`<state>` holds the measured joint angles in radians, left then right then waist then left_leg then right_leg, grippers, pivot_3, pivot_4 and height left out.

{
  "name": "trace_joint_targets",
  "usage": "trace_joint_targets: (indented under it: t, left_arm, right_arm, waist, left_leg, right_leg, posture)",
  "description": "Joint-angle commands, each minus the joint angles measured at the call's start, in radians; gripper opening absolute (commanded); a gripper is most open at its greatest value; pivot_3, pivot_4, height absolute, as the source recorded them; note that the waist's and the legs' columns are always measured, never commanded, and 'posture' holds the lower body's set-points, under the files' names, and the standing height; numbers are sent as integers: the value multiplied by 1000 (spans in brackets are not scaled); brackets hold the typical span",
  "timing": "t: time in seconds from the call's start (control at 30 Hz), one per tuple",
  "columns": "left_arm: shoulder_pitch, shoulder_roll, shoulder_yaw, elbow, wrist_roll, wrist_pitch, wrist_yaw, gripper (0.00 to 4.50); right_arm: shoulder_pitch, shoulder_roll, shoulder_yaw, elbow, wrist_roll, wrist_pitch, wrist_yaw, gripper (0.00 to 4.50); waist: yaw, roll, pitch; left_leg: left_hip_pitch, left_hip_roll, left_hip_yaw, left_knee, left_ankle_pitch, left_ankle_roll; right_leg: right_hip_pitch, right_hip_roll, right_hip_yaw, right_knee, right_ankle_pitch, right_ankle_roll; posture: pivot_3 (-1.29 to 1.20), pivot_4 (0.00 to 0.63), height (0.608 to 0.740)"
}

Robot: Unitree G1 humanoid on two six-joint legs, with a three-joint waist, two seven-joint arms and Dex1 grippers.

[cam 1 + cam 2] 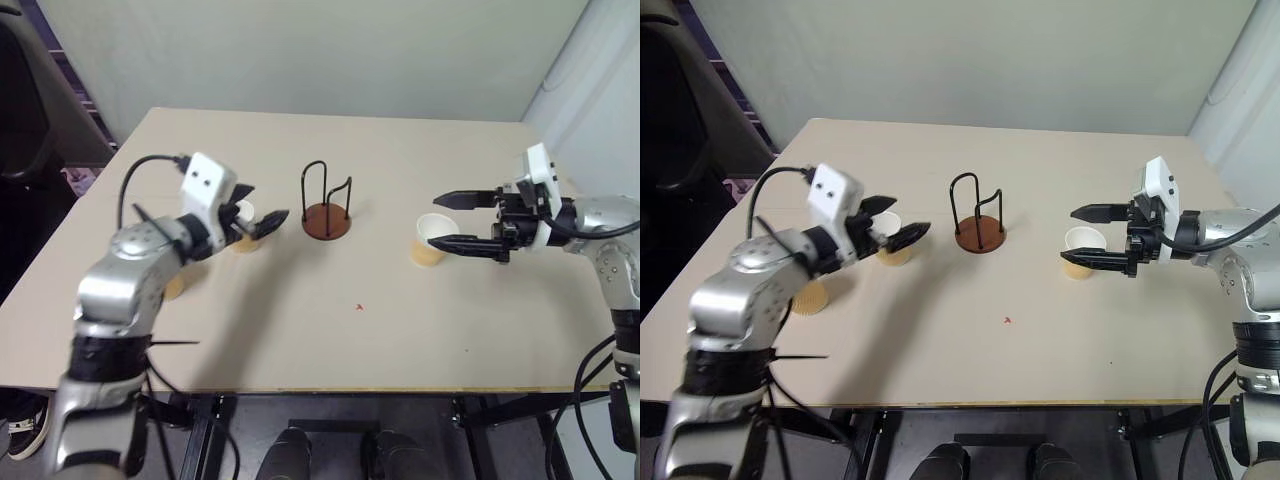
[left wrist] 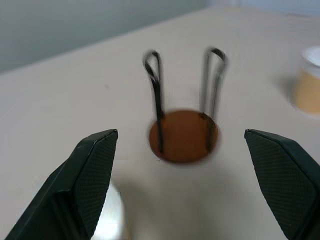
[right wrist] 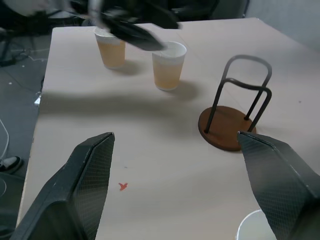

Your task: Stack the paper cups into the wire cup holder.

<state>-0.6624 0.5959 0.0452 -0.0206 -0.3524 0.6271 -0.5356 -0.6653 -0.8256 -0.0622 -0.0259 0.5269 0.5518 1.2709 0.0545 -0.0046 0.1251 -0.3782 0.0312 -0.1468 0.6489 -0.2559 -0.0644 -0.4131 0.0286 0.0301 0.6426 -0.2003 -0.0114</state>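
Observation:
The wire cup holder [image 1: 327,222], a brown disc with black wire loops, stands empty at the table's middle. One paper cup [image 1: 243,228] stands left of it, just under my open left gripper [image 1: 910,216], whose fingers point toward the holder. A second paper cup [image 1: 810,297] stands nearer the left edge, partly hidden by my left arm. The third paper cup [image 1: 428,245] stands right of the holder, at the tips of my open right gripper [image 1: 434,220], which points left. Both grippers hold nothing.
A small red speck [image 1: 359,307] lies on the beige table [image 1: 400,340], in front of the holder. A pale wall runs behind the table's far edge, and dark furniture stands off its left side.

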Motion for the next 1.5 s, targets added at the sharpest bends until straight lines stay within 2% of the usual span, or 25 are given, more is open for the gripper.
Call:
trace_joint_targets:
  t: [0.03, 0.2, 0.4, 0.43, 0.53, 0.7, 0.83, 0.97, 1.03, 1.17, 1.27, 1.5]
  left_arm:
    - [-94, -65, -53, 120, 102, -91, 67, 4348]
    - [-194, -165, -74, 306, 175, -159, 127, 4348]
    - [-255, -238, -76, 469, 213, -222, 141, 4348]
    - [-272, -253, -77, 510, 220, -242, 144, 4192]
    - [-307, -279, -79, 596, 240, -291, 146, 3450]
    - [-349, -300, -70, 683, 249, -349, 134, 1601]
    - [-346, -293, -73, 671, 238, -351, 74, 59]
    - [-313, -269, -86, 583, 217, -310, -28, 21]
    - [-295, -258, -90, 537, 211, -288, -63, 21]
    - [-186, -191, -124, 254, 114, -124, -250, 21]
    - [-121, -149, -158, 109, 69, -59, -342, 21]
    - [-42, -147, -245, -42, 40, -5, -419, 21]
  right_arm:
    - [8, -19, -45, -54, 27, 8, -21, 4050]
    - [49, -40, -77, -99, 41, 29, -48, 4050]
    - [92, -58, -108, -142, 62, 49, -84, 4050]
    - [98, -59, -111, -148, 65, 51, -90, 4050]
    - [106, -61, -116, -159, 71, 56, -101, 4050]
    - [115, -65, -123, -165, 72, 58, -115, 4050]
    - [122, -70, -122, -173, 85, 61, -116, 4050]
    - [128, -75, -108, -194, 96, 60, -101, 4050]
    - [123, -73, -104, -190, 92, 58, -106, 4050]
    - [118, -80, -105, -183, 90, 53, -100, 4050]
    - [145, -110, -102, -203, 97, 55, -60, 4050]
    - [242, -198, -31, -241, 2, -9, 2, 4050]
  waist:
    - [0, 0, 0]
    - [0, 0, 0]
    - [4, 0, 0]
    - [4, 0, 0]
    - [6, 0, 0]
    - [6, 0, 0]
    - [5, 0, 0]
    - [3, 0, 0]
    - [3, 0, 0]
    - [2, 0, 0]
    - [4, 0, 0]
    - [6, 0, 0]
  left_leg:
    - [0, 0, 0, 0, 0, 0]
    - [-3, -1, 2, 3, 2, -2]
    - [-6, -1, 7, 4, 4, -5]
    - [-6, -1, 8, 4, 3, -5]
    - [-7, -1, 10, 7, 2, -2]
    - [-7, -1, 15, 13, -2, 4]
    - [-6, -2, 21, 16, -4, 8]
    - [-6, -4, 27, 19, -7, 14]
    - [-6, -12, 28, 19, -7, 14]
    - [-6, -14, 26, 19, -9, 16]
    - [-7, -16, 26, 19, -10, 17]
    - [-6, -14, 23, 22, -12, 21]
  right_leg:
    - [0, 0, 0, 0, 0, 1]
    - [0, 0, 0, -3, 1, 4]
    - [1, 1, 2, -10, 3, 9]
    - [1, 1, 3, -12, 3, 10]
    - [1, 1, 4, -14, 4, 12]
    - [2, 1, 10, -14, 5, 17]
    - [2, 3, 23, -15, 7, 23]
    - [2, 3, 29, -16, 7, 27]
    - [2, 3, 30, -16, 7, 29]
    - [0, 1, 34, -16, 5, 31]
    - [0, 1, 34, -16, 4, 33]
    - [2, -5, 36, -16, 3, 35]
  posture:
    - [0, 150, 740]
    - [0, 150, 740]
    - [0, 150, 740]
    - [0, 150, 740]
    - [0, 150, 740]
    - [0, 150, 740]
    - [0, 150, 740]
    - [0, 150, 740]
    - [0, 150, 740]
    - [0, 150, 740]
    - [0, 150, 740]
    - [0, 150, 740]
